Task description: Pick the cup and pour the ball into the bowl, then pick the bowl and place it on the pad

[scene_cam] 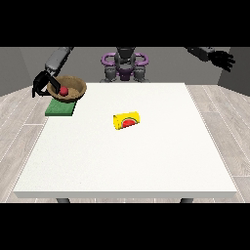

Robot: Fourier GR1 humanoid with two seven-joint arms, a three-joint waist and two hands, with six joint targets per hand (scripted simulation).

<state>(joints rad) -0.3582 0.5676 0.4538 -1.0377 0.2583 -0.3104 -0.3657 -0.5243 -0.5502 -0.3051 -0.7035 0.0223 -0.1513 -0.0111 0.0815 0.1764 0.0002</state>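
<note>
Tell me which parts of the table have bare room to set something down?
The whole near half in front of the cup is bare, and so is the right side. It is crowded only at the far left corner, where the bowl, the pad and a hand meet.

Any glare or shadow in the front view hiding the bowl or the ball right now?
Front view: light is even and flat, no glare on the white table; the ball shows clearly inside the bowl; the hand at the view's left covers the bowl's left rim; the bowl overlaps the green pad.
</note>
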